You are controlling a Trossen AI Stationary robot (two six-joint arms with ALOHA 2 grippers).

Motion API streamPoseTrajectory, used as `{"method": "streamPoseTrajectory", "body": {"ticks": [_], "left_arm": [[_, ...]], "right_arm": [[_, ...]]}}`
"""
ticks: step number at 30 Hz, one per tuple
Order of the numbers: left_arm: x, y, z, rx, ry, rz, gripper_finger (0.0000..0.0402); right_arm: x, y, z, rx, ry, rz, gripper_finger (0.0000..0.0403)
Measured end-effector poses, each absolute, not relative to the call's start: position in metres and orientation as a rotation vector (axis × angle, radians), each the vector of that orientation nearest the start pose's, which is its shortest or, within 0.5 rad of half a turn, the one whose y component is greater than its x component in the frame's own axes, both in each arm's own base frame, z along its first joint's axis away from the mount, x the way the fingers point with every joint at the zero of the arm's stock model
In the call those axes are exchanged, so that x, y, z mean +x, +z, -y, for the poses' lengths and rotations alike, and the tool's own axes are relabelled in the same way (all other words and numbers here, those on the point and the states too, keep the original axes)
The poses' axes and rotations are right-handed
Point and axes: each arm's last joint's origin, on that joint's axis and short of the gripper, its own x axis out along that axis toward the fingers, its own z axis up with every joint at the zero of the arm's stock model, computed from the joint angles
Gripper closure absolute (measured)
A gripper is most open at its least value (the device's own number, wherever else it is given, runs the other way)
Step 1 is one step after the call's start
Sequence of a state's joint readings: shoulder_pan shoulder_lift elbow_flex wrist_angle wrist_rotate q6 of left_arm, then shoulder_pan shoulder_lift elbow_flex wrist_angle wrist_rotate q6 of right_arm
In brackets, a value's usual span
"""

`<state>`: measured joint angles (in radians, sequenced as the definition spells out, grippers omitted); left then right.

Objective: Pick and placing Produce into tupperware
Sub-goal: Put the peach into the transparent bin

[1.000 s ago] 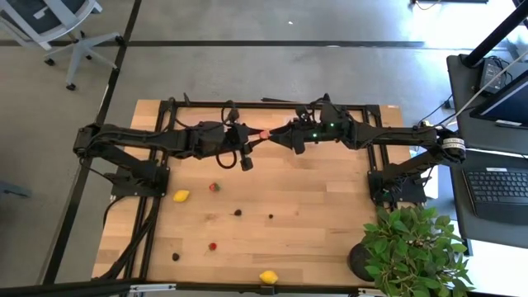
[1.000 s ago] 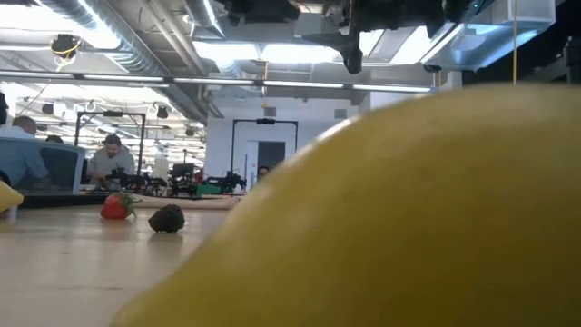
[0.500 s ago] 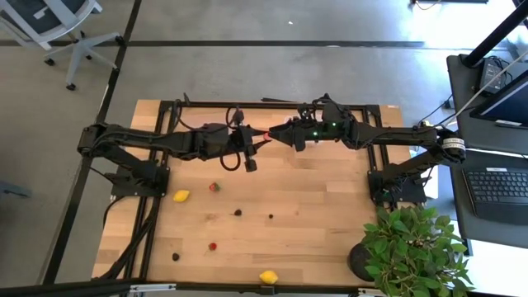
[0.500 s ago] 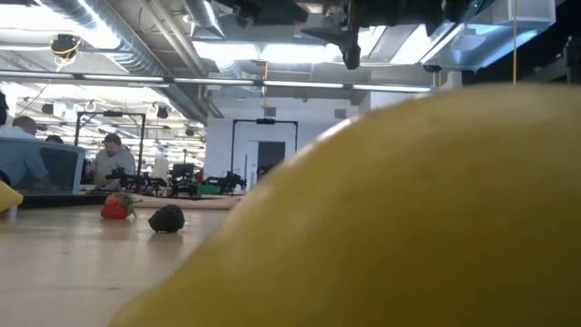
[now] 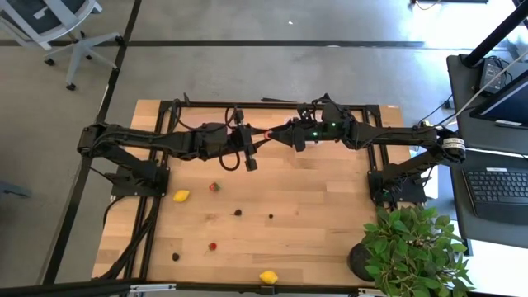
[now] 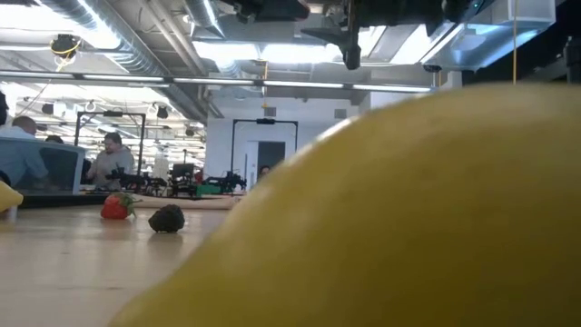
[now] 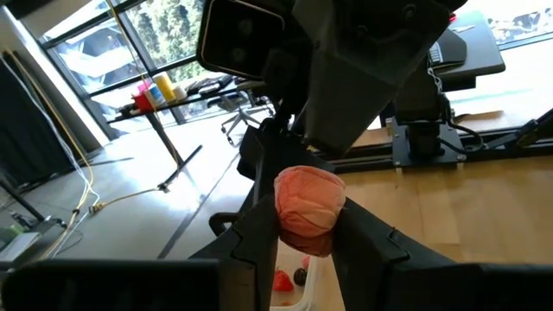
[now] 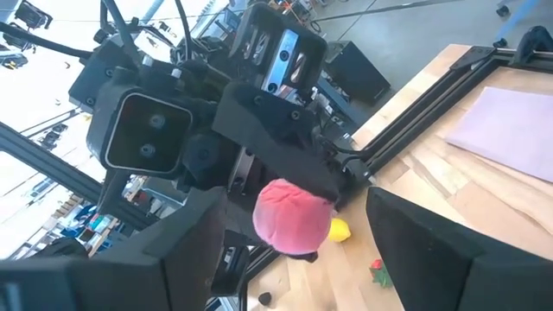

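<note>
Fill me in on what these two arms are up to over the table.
The two arms meet in mid-air above the far side of the table. The left gripper is shut on a pinkish-red fruit piece, holding it between the open fingers of the right gripper, which looks like a handover. A lemon, a strawberry and some dark berries lie loose on the wood. No tub shows from above.

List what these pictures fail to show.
- Tupperware: unseen in high view, perhaps under the arms.
- Table, low view: mostly blocked by a lemon at the lens.
- Pink piece in the left gripper: kind of fruit unclear; tiny in high view.
- Right gripper, open: contact with the piece hidden.
</note>
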<state>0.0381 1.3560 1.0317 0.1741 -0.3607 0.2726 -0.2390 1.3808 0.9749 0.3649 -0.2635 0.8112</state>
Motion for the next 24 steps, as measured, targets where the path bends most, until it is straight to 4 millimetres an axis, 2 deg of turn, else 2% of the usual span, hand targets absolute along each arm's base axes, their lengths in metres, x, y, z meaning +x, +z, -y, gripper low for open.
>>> {"method": "streamPoseTrajectory", "body": {"ticks": [6,10,18,24], "left_arm": [[0.3082,0.3261,-0.0224,0.294,0.379,-0.203,0.0318],[0.3082,0.3261,-0.0223,0.294,0.379,-0.203,0.0323],[0.3083,0.3266,-0.0221,0.292,0.378,-0.198,0.0307],[0.3081,0.3269,-0.0221,0.287,0.380,-0.196,0.0312]], "right_arm": [[0.3079,0.3177,0.0644,0.820,0.025,-0.050,0.0124],[0.3083,0.3178,0.0626,0.816,0.033,-0.052,0.0142],[0.3082,0.3174,0.0628,0.815,0.031,-0.053,0.0235],[0.3082,0.3175,0.0629,0.783,0.030,-0.051,0.0303]]}}
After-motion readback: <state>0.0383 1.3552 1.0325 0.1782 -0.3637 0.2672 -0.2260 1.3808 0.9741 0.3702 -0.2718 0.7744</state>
